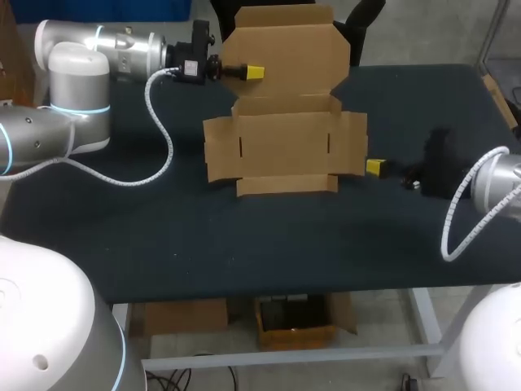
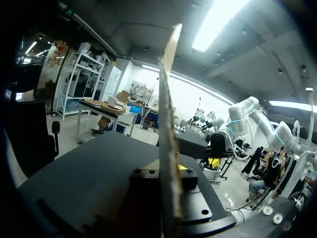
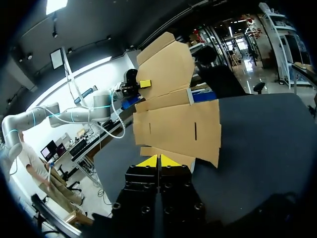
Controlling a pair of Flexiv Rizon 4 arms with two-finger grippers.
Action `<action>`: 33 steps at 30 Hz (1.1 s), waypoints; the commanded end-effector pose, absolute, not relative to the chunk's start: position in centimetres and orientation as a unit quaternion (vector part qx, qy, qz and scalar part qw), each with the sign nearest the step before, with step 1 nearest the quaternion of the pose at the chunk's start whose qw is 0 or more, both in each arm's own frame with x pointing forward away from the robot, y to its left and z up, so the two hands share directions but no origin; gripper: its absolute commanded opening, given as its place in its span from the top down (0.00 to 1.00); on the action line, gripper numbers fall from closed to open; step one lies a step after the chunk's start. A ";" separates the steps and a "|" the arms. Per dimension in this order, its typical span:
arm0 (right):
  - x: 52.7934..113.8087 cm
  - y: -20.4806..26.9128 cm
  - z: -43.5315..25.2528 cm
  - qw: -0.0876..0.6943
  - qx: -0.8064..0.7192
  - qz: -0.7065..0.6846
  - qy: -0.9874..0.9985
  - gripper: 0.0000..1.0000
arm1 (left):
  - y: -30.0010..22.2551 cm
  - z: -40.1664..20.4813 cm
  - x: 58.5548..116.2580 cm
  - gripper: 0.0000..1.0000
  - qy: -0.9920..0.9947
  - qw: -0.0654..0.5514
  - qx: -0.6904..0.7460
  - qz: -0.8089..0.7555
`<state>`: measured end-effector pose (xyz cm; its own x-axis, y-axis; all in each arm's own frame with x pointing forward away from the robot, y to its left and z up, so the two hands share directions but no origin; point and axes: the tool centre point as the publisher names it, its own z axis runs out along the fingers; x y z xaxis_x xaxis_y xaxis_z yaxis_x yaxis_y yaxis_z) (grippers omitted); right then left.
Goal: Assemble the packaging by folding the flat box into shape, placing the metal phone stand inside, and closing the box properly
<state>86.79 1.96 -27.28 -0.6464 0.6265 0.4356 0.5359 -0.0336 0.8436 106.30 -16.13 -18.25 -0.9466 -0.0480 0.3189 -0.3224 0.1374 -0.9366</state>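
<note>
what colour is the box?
The box is plain brown cardboard; head view shows it best.

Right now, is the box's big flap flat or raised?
Raised: the flap stands upright in the left gripper; the base panel hangs at a slant.

The flat box [image 1: 285, 147] is showing plain brown cardboard, matt and unprinted, and its cut edge is looking rough and fibrous close to my left wrist. The table top [image 1: 244, 244] is looking like dark, matt, felt-like cloth. My right gripper [image 3: 159, 161] is showing a matt black body and smooth yellow tips. My left arm [image 1: 77, 81] is gleaming with glossy white and silver shells, and its coiled cable [image 1: 167, 130] is looking like white plastic.
</note>
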 end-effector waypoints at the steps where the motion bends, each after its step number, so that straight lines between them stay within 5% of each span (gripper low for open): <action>1: 86.5 2.2 -27.1 0.072 0.445 0.565 0.691 1.00 | -16.0 -18.3 106.5 1.00 -0.746 0.109 0.122 0.645; 33: 86.2 8.6 -31.9 0.085 0.394 0.561 0.723 1.00 | -16.6 -17.4 105.2 1.00 -0.756 0.054 0.082 0.648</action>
<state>85.70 7.43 -30.80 -0.6801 0.6583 0.3227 0.4820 0.0699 0.8734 105.75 -16.52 -17.90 -0.9800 -0.0444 0.1939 -0.1983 0.1400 -0.9701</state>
